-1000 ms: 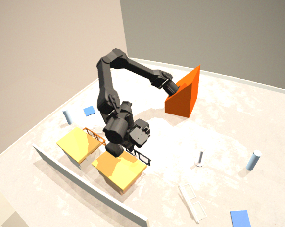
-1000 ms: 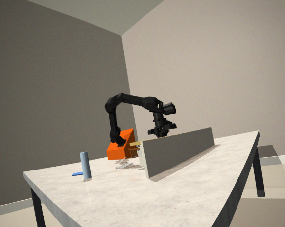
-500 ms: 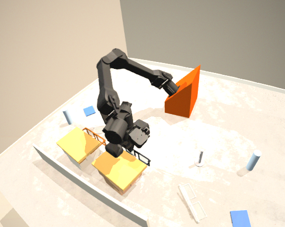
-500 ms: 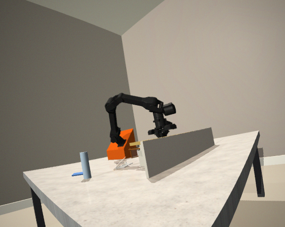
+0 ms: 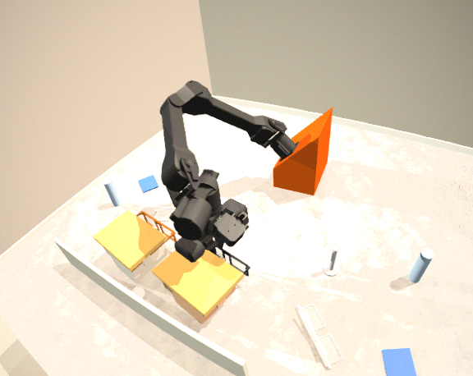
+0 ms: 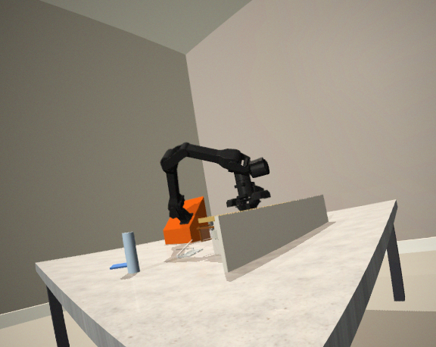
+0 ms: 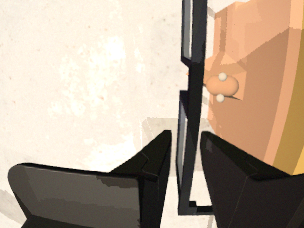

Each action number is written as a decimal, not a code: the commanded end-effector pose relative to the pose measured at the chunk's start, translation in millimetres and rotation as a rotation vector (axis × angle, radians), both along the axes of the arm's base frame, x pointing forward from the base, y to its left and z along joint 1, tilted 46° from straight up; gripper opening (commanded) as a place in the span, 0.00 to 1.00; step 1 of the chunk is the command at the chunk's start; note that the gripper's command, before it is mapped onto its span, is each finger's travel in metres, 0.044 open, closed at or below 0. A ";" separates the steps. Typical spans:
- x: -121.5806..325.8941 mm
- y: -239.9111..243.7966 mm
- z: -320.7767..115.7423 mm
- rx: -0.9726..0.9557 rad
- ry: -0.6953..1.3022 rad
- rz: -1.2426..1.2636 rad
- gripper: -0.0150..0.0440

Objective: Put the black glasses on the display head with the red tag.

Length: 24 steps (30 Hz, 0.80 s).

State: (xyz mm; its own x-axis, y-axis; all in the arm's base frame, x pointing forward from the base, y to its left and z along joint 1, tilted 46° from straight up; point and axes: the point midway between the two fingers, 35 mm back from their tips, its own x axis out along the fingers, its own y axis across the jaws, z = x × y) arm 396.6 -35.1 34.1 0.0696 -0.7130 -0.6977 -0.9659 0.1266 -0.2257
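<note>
The black glasses [image 5: 234, 262] [image 7: 196, 75] are at the face of the nearer display head, which has a yellow top [image 5: 199, 283] and an orange-tan face [image 7: 260, 107]. In the wrist view their bridge is beside the nose [image 7: 229, 86]. The yellow top hides the temples and ears in the top view, so their seating cannot be told. My gripper [image 7: 185, 137] is slightly open, with a gap on each side of the front frame between its fingertips. The red tag cannot be made out. The other head, also yellow-topped [image 5: 127, 242], has orange glasses [image 5: 158, 224] in front of it.
A long grey wall [image 5: 150, 309] [image 6: 271, 235] runs behind the heads. An orange wedge [image 5: 294, 180] [image 6: 176, 235] stands by the arm's base. White glasses [image 5: 313, 334], a small post stand [image 5: 333, 260], blue-grey cylinders [image 5: 420, 267] [image 5: 112, 193] and blue pads [image 5: 399, 362] [image 5: 149, 184] are around.
</note>
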 end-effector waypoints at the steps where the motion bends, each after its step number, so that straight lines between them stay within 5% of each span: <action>1: 0.1 0.1 0.1 0.000 0.000 0.000 0.44; 24: -37.9 33.2 20.4 0.001 0.023 -0.013 0.44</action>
State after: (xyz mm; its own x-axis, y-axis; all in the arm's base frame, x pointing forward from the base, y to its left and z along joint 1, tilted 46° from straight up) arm 373.8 -7.7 56.0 0.0433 -0.7151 -0.6977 -0.9691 0.1397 -0.2033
